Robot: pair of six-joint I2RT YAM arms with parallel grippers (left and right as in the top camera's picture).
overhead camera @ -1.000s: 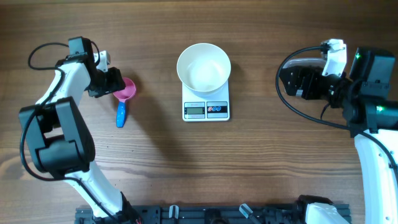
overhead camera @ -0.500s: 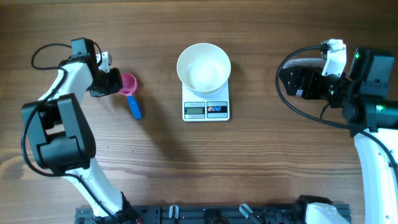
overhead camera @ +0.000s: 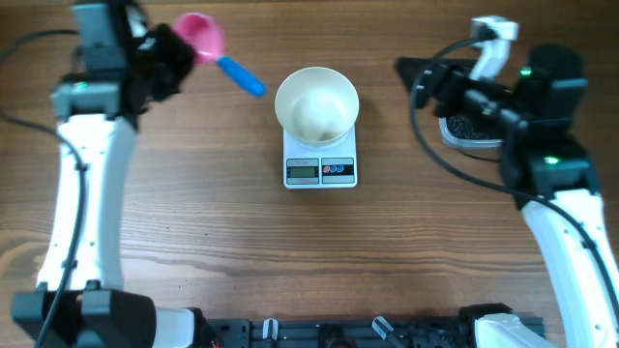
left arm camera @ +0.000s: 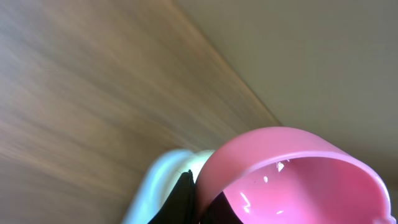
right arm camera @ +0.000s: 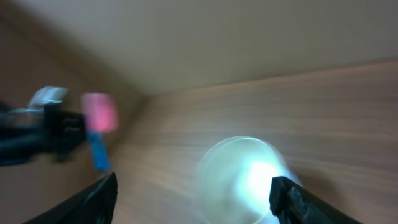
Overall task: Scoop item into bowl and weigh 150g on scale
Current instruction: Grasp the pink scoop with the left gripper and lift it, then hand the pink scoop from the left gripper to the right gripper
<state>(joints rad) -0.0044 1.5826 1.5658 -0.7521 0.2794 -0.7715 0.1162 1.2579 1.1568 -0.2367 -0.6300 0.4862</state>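
the item point(overhead camera: 468, 127), a mass of small dark beads, lies in a clear tub point(overhead camera: 451, 136) at the right of the desk point(overhead camera: 319, 251), partly hidden under the right arm. the bowl point(overhead camera: 317, 103), white and round, stands on the back part of the scale point(overhead camera: 321, 166) at the centre of the desk; its interior shows plain white. the scale's display and buttons face the front edge, and the reading is too small to tell.

the right gripper point(overhead camera: 421, 79) is over the left end of the tub, pointing towards the bowl. in the right wrist view its fingers point(right arm camera: 99, 200) stand wide apart with nothing between them, and the bowl appears as a blurred bright disc ahead.

the left gripper point(overhead camera: 172, 53) is at the far left corner of the desk, well apart from the bowl. its fingers point(left arm camera: 180, 200) are closed on the pink cup of a scoop point(overhead camera: 201, 37), and the blue handle points towards the bowl. the left wrist view shows the cup's glossy pink inside at close range.
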